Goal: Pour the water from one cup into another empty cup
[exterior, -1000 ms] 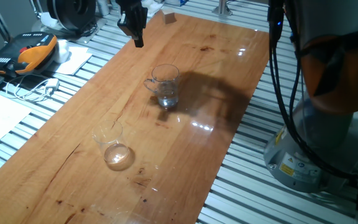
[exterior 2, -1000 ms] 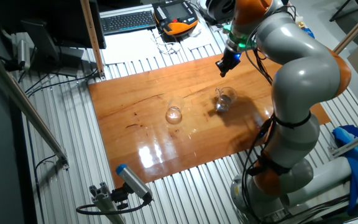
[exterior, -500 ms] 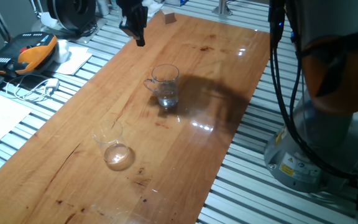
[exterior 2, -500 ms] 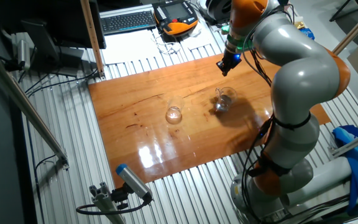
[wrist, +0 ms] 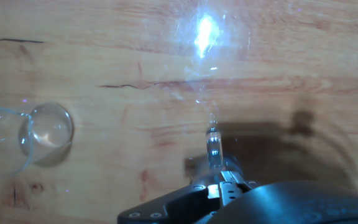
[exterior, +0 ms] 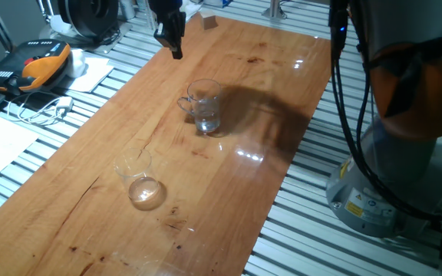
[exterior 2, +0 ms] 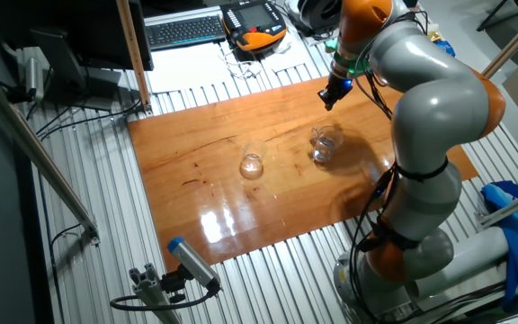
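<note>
Black, the claw (exterior: 176, 50) is held above the far end of the wooden table (exterior: 229, 184), nothing gripped; it is fully closed. Nearer, the mug (exterior: 203, 106) is stood upright with water (exterior: 207, 123) low inside. The tumbler (exterior: 139, 178) is set well apart.

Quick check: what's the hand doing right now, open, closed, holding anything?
Hand: holds nothing, up above the table's far edge, apart from the glass mug; fully closed.
</note>
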